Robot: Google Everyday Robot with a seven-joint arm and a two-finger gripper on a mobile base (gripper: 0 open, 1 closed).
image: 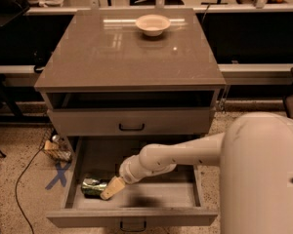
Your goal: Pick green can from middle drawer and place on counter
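A blue tape cross marks the speckled floor left of the open middle drawer, a shallow grey tray with a flat, plain floor. The dented green can lies on its side in the drawer's front-left corner. The pale, wedge-shaped gripper touches the can's right end; whether it is open or closed cannot be told. Above the drawer, a round pale bowl sits on the glossy counter.
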